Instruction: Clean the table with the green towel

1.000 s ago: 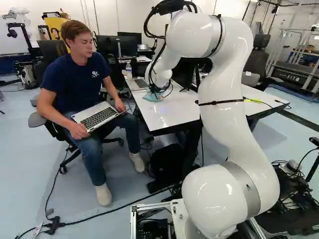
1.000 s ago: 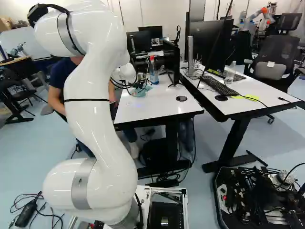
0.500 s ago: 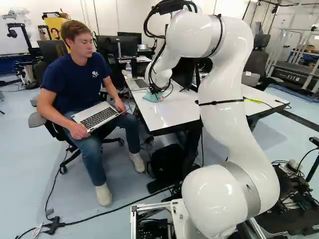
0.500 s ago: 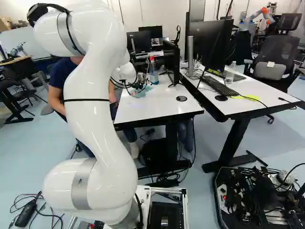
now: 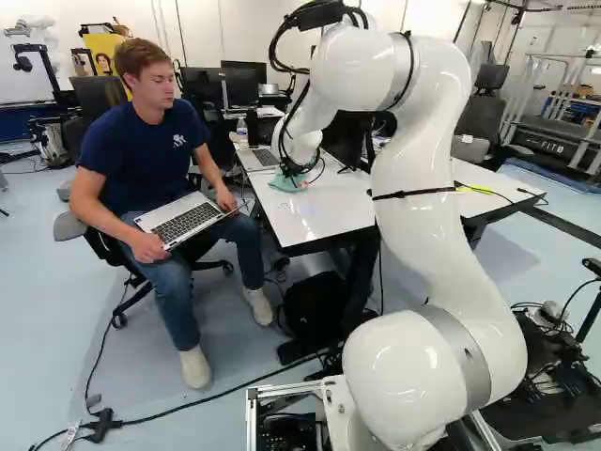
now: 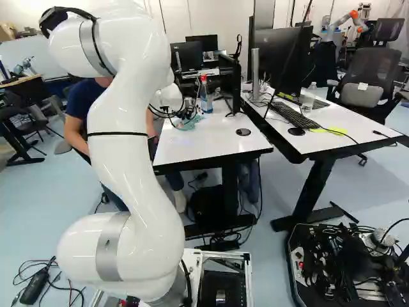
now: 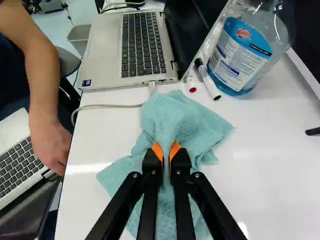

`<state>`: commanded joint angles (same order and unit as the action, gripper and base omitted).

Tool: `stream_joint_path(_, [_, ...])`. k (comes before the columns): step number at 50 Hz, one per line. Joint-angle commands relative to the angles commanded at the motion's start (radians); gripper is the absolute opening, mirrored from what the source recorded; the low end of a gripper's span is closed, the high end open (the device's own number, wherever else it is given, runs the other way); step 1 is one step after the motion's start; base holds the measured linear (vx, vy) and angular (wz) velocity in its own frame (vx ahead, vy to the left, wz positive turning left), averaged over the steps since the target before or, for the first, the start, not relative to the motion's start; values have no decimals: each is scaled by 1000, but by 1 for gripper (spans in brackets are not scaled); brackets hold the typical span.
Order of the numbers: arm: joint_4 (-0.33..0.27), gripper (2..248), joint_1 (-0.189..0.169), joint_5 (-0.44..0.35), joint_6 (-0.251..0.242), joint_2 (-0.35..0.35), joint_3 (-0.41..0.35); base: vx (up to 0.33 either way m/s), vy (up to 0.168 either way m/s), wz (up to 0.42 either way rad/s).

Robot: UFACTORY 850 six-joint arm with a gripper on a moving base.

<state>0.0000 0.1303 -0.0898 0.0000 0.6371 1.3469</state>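
Observation:
At the far end of the white table (image 5: 324, 218), my gripper (image 5: 295, 170) is low over the tabletop in the left base view. In the wrist view, the gripper (image 7: 166, 151) is shut on the green towel (image 7: 175, 120), a bunched fold pinched between its orange pads. The rest of the pale blue-green cloth spreads loosely over the tabletop, ahead of, under and to both sides of the fingers. In the right base view the towel (image 6: 190, 123) shows partly behind the gripper and its cables.
Ahead of the towel lie an open laptop (image 7: 142, 47) with its cable and two markers (image 7: 207, 80); a clear bottle of blue label (image 7: 242, 55) stands beside them. A seated person (image 5: 150, 160) holds another laptop (image 5: 186, 220) beside the table. A monitor (image 6: 231, 80) stands nearby.
The arm's upper part has shifted slightly leftward in the left base view and rightward in the right base view. The gripper and towel have moved a little along the tabletop. The base has not moved.

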Motion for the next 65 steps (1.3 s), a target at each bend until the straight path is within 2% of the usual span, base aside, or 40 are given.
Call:
stream_joint_path(16, [0, 35, 31, 0, 0, 37, 52, 0, 0, 0])
stream_joint_path(34, [0, 35, 51, 0, 0, -22, -30, 0, 0, 0])
stream_joint_path(44, [0, 35, 42, 0, 0, -59, -82, 0, 0, 0])
stream_joint_path(65, [0, 35, -2, 0, 0, -110, -151, 0, 0, 0])
